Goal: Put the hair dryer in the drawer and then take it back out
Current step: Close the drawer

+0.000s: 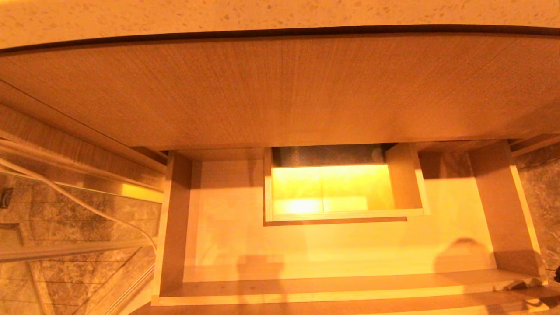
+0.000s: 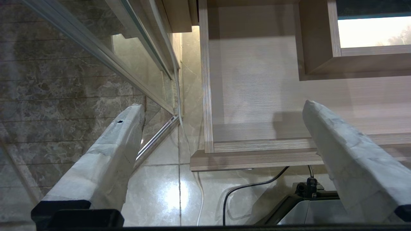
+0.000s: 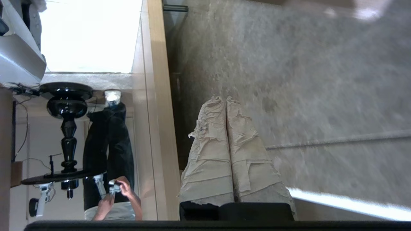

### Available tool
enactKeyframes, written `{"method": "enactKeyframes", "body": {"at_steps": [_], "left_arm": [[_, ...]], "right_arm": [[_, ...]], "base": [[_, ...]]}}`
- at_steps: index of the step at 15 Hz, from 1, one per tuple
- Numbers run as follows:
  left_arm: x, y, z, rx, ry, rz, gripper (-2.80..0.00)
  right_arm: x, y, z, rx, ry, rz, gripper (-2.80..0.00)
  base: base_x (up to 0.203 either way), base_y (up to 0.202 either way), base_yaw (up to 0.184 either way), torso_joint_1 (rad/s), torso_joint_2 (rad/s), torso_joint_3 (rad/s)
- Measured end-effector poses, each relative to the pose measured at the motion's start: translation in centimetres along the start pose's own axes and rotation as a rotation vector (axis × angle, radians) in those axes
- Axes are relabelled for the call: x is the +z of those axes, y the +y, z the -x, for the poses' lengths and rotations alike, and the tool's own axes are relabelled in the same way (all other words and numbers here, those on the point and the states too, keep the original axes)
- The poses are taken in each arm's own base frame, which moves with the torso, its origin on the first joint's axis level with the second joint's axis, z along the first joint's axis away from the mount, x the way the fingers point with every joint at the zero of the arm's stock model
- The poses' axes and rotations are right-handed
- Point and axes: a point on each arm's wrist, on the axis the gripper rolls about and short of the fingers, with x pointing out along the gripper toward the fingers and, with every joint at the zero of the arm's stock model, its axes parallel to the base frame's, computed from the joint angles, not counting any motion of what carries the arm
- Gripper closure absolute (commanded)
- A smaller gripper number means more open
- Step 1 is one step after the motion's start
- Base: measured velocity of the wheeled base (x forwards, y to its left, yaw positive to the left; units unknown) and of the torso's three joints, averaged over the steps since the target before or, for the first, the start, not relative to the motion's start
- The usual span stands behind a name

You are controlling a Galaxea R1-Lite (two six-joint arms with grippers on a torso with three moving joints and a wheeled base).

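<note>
**Jaws: right pressed together and empty, left spread wide**

Taped fingers (image 3: 224,141) of the right gripper (image 3: 225,100) are seen closed against each other, nothing between them, facing a grey marbled wall (image 3: 305,80). The left gripper (image 2: 221,107) is held wide apart beside the drawer (image 1: 341,262), which is pulled out with its pale floor bare. The hair dryer cannot be found in any view.
</note>
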Motion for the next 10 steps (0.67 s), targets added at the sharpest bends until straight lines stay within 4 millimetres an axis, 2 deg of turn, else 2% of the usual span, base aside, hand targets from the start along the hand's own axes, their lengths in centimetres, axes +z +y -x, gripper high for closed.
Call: {"method": "enactKeyframes", "body": {"at_steps": [5, 10], "left_arm": [[0.0, 0.0, 0.0, 0.0, 0.0, 0.0, -2.8], [0.0, 0.0, 0.0, 0.0, 0.0, 0.0, -2.8]], "right_arm": [[0.9, -0.6, -2.4, 0.03, -0.012, -0.021, 0.0], [1.8, -1.3, -3.2, 0.036, -0.132, -0.076, 0.0]], "base": [[0.0, 0.0, 0.0, 0.0, 0.0, 0.0], [0.0, 0.0, 0.0, 0.0, 0.0, 0.0]]}}
